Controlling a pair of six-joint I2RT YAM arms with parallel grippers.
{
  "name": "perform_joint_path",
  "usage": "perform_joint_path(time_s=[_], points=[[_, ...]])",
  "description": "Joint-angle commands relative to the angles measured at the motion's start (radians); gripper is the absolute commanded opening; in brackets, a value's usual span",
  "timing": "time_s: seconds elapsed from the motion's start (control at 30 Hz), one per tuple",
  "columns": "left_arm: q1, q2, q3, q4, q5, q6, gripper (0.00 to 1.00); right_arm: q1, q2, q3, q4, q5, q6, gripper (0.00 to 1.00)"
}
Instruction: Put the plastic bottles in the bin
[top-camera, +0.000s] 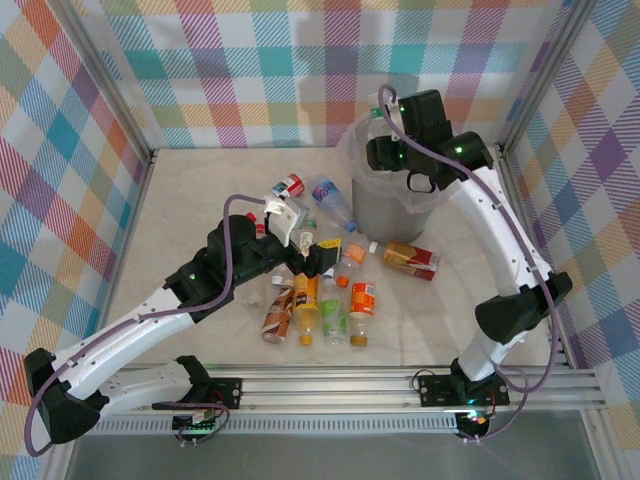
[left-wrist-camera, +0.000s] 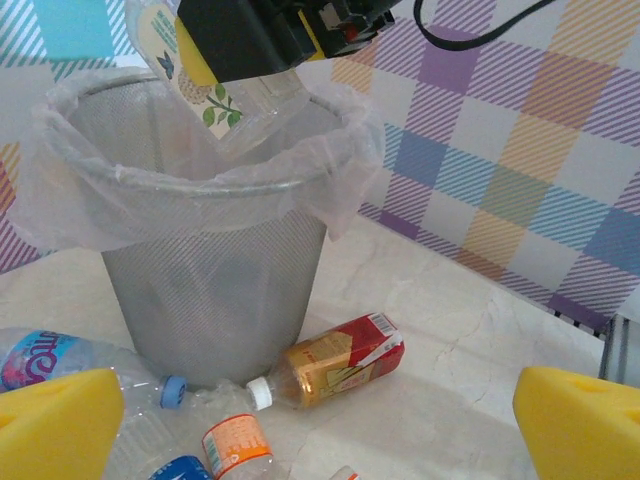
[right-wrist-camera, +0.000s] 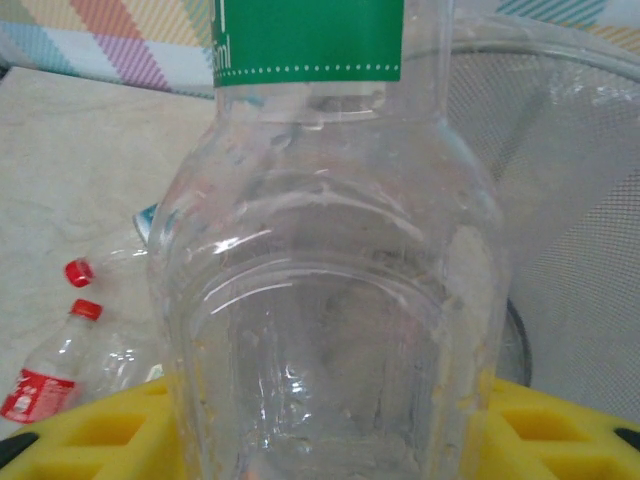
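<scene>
Plastic bottles (top-camera: 320, 300) lie scattered on the table (top-camera: 200, 190) in front of the bin (top-camera: 385, 215). One green-labelled bottle (right-wrist-camera: 330, 300) hangs over the bin's bag-lined mouth, clamped between the yellow pads (right-wrist-camera: 560, 430) of the right gripper (top-camera: 390, 150). From the left wrist, that bottle's long axis runs at a slant. Its clear lower end points down inside the ring of the rim, and its upper end runs out of frame beside the gripper's black body. Nothing stands between bottle and bin, so the drop appears to be straight down and the step in hand looks like the release.

The left gripper (top-camera: 310, 250) hovers high over the heap with its jaws spread wide and nothing between them. It faces the bin, with the pile beneath and ahead of it. In its wrist view are a red-labelled bottle (left-wrist-camera: 335, 360), on its side beside the foot of the bin with its white cap to the left, and a blue-labelled bottle (left-wrist-camera: 40, 360) at the left edge. The heap sits much nearer the left arm than the right, so the next pick likely falls to the left. It would need to close across a bottle's width, not along its length. With many bottles on the table, the task looks far from done.
</scene>
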Motion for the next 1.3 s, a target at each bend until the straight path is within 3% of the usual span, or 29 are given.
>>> perform_joint_path(time_s=[0.0, 0.3, 1.27], points=[[0.007, -0.004, -0.007, 0.024, -0.019, 0.024, 1.00, -0.036, 0.037, 0.056, -0.020, -0.045, -0.030, 0.55], [0.007, 0.030, 0.016, -0.020, 0.002, 0.056, 1.00, -0.119, 0.189, 0.200, -0.156, -0.149, -0.050, 0.55], [0.003, 0.081, 0.054, -0.083, 0.037, 0.078, 1.00, -0.195, 0.378, 0.110, -0.210, -0.291, 0.006, 0.56]])
